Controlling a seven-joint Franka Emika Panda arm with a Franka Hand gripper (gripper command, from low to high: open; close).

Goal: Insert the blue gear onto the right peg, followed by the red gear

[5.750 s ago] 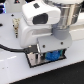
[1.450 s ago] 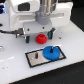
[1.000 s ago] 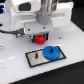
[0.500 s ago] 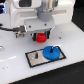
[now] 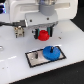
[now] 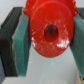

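Gripping the red gear between both pads, the gripper hangs above the table, closed onto the gear's sides. Wrist view: gear fills the gap between the teal pads, hub hole facing the camera. Plate lies at 5 o'clock of the gripper; blue gear sits on its right end, with the right peg showing through its hub.

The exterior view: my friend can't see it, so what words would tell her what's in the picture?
A robot gripper holds the red gear above a white table. Below it, the blue gear already sits on a black-framed grey plate.
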